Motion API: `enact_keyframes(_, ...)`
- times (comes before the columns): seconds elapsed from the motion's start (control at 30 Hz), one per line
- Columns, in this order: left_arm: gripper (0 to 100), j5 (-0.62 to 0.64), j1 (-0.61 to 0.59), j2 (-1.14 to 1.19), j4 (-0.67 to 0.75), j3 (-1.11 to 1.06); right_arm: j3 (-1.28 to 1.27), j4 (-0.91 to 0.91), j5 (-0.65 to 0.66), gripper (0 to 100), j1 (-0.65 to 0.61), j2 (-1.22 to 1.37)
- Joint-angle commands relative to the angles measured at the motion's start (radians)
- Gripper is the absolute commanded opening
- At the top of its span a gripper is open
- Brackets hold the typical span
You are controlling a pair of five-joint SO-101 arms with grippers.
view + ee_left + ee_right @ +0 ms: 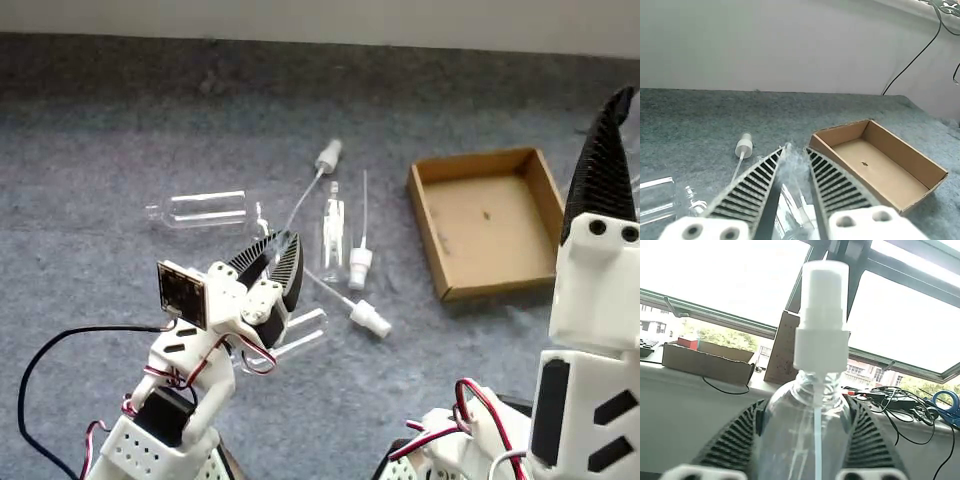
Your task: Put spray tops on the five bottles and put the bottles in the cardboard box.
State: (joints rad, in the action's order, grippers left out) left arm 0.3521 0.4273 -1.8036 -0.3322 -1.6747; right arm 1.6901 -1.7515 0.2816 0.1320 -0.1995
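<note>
The left arm (180, 400) stretches forward low over the desk (100, 150). The left gripper (279, 250) points away from the base, about level with the surface. The ribbed black fingers (747, 187) sit close together. The right arm (590, 340) is raised high and the right gripper (807, 412) points upward. That gripper's two fingers are closed on the sides of a capped bottle (805, 445), which it holds upright.
</note>
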Motion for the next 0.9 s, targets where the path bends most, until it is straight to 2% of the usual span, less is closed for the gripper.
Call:
enact_keyframes(0.0, 1, -0.003, -0.007, -0.002, 0.000, -0.019, 0.097, -0.018, -0.012, 7.0, -0.007, -0.036)
enact_keyframes(0.4, 1, -0.003, -0.005, -0.002, 0.000, -0.019, 0.044, -0.018, -0.012, 7.0, -0.005, -0.188)
enact_keyframes(0.7, 1, -0.003, -0.005, -0.002, 0.000, -0.019, -0.435, -0.015, -0.014, 7.0, -0.010, -0.466)
enact_keyframes(0.87, 1, -0.003, -0.005, -0.002, 0.000, -0.019, -0.694, 0.013, -0.014, 7.0, -0.012, -0.536)
